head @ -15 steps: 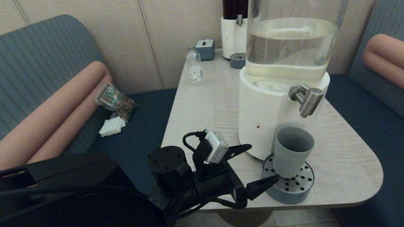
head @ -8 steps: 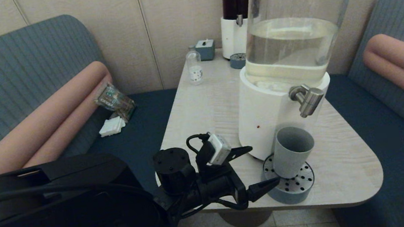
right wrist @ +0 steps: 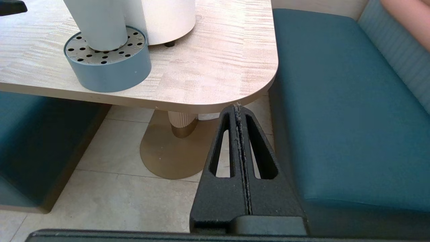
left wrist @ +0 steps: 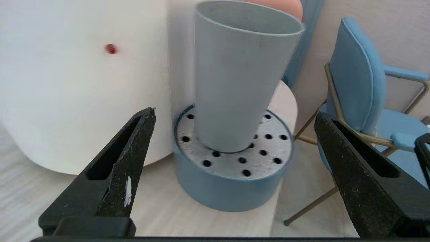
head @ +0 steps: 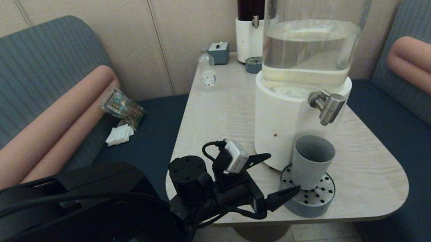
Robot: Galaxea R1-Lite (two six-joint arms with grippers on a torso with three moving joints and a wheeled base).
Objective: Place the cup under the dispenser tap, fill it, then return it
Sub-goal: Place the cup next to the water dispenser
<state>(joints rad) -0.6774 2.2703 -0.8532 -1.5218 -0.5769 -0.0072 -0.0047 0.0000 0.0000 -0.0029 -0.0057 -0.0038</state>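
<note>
The grey-blue cup point(head: 310, 161) stands upright on the perforated blue drip tray point(head: 322, 200), under the brushed-steel dispenser tap point(head: 329, 106) of the big white-based dispenser point(head: 287, 129). In the left wrist view the cup point(left wrist: 240, 77) sits straight ahead, beyond the fingertips. My left gripper point(head: 277, 175) is open, just left of the cup and tray, not touching either; its midpoint point(left wrist: 235, 112) lies short of the cup. My right gripper point(right wrist: 238, 109) is shut on nothing, parked just off the table's front right corner.
The dispenser base point(left wrist: 77, 84) stands close beside one left finger. The table edge point(head: 332, 218) runs just in front of the tray. A small clear bottle point(head: 207, 73), a small box point(head: 219, 52) and the dark-red dispenser point(head: 252, 15) stand at the back. Benches flank the table.
My left gripper has crept forward and slightly down toward the cup, staying open. The cup has not moved.
</note>
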